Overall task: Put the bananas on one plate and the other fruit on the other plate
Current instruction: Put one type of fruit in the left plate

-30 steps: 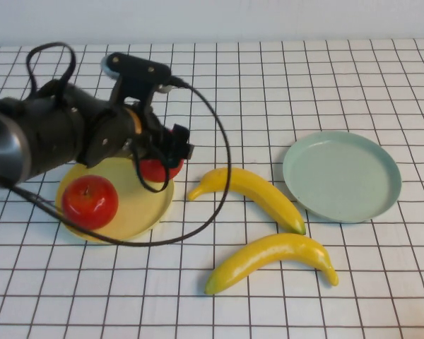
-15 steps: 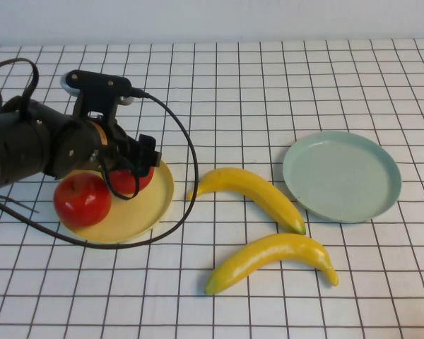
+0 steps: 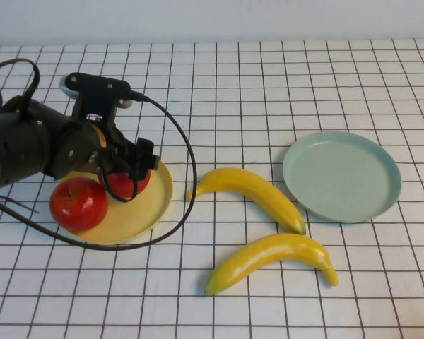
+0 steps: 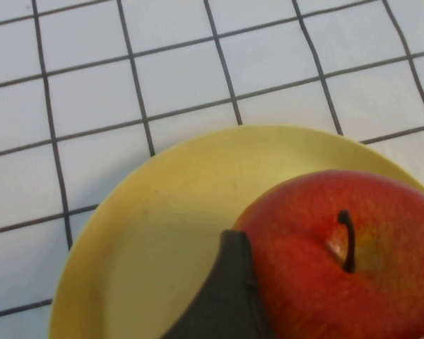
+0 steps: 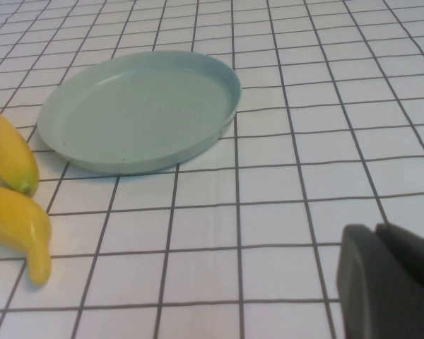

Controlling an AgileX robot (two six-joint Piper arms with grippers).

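Here | white gridded tablecloth (image 3: 219, 85) | pale wall (image 3: 212, 18) | left claw (image 3: 131, 169) spread around apple (image 3: 127, 182) | right claw (image 5: 385, 282) pressed together, low over cloth

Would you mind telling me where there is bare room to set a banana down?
The blue-green plate is bare. Crowded: the yellow plate holds both apples under the left gripper. The right gripper sits shut short of the blue-green plate.

The pale blue-green round plate (image 3: 341, 175) lies bare, open to reach from every side. Two glossy yellow bananas (image 3: 251, 193) lie close together on the gridded cloth (image 3: 283, 92), nearly touching. The left gripper (image 3: 131, 171) and its cable crowd the pale yellow plate (image 3: 138, 212), where two shiny red apples (image 3: 78, 204) fill much of it.
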